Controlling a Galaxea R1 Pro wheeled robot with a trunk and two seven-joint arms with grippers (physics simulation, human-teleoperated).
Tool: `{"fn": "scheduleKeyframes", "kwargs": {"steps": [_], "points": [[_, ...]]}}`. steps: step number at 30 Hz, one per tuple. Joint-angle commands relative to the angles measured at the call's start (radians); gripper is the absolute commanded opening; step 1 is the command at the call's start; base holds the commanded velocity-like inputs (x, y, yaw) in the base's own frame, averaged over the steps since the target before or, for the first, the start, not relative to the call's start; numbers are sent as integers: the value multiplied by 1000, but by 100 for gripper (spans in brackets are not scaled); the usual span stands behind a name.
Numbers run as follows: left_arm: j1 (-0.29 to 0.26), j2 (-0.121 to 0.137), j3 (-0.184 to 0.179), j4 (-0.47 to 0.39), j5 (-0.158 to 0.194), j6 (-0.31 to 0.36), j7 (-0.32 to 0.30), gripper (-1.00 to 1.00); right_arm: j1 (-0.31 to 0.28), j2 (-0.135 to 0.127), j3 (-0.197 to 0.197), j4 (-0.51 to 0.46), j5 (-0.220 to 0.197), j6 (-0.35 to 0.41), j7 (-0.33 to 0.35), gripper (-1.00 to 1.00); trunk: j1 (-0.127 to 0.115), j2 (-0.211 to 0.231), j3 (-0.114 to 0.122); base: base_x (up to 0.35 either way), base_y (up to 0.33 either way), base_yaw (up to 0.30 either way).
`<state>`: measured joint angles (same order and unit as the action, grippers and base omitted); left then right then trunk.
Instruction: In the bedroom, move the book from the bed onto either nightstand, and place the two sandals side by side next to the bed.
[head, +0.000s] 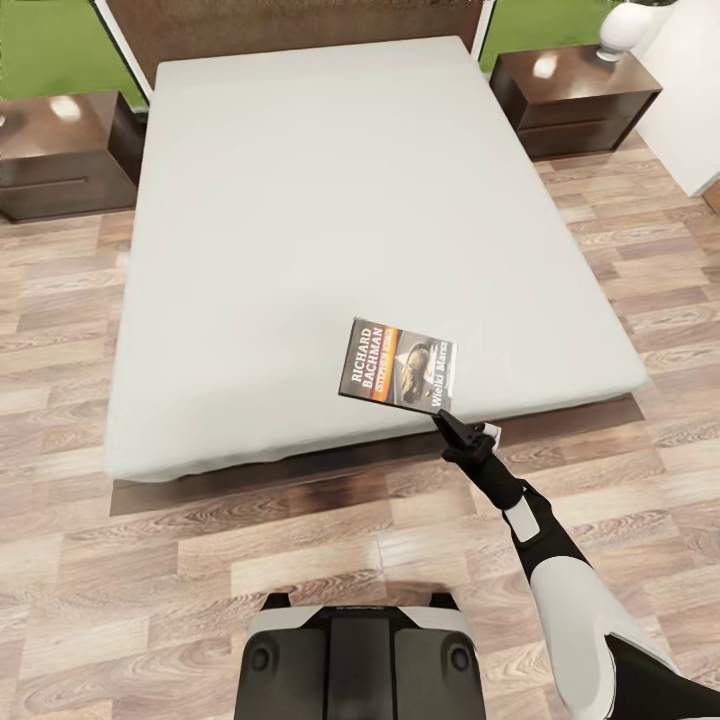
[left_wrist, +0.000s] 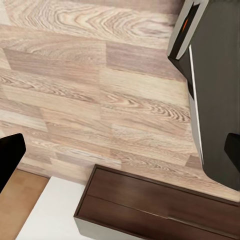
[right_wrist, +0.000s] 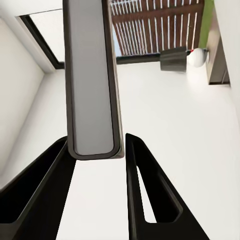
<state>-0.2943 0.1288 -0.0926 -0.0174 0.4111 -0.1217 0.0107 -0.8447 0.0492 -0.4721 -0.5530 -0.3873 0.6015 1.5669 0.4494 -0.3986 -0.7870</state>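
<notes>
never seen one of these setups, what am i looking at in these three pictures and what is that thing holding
It is a simulated wheeled robot with two arms. The big picture comes from a camera on its head, looking down over a bed with a bare off-white mattress, a dark nightstand on each side, and a wood-plank floor. The right end effector grips a paperback book by its edge, near the foot of the bed. The other two pictures come from cameras on the wrists. The right wrist one looks along its fingers at the book, seen edge-on. The left wrist one looks down at the floor and the robot's dark base.
</notes>
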Motion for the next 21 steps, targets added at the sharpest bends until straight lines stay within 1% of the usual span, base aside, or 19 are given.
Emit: {"fn": "scheduleKeyframes", "kwargs": {"steps": [1, 13, 21], "points": [[0, 0, -8, 1, 7, -3, 1, 100, -1, 1, -4, -1, 5, 11, 4, -100, 1, -1, 1, 0, 0, 0], [0, 0, -8, 1, 8, -3, 1, 100, -1, 1, -4, -2, 8, 11, 4, -100, 1, -1, 20, 0, 0, 0], [0, 1, -8, 0, 7, -5, 1, 100, -1, -5, -6, -4, 6, 11, 4, -100, 1, -1, 33, 0, 0, 0]]}}
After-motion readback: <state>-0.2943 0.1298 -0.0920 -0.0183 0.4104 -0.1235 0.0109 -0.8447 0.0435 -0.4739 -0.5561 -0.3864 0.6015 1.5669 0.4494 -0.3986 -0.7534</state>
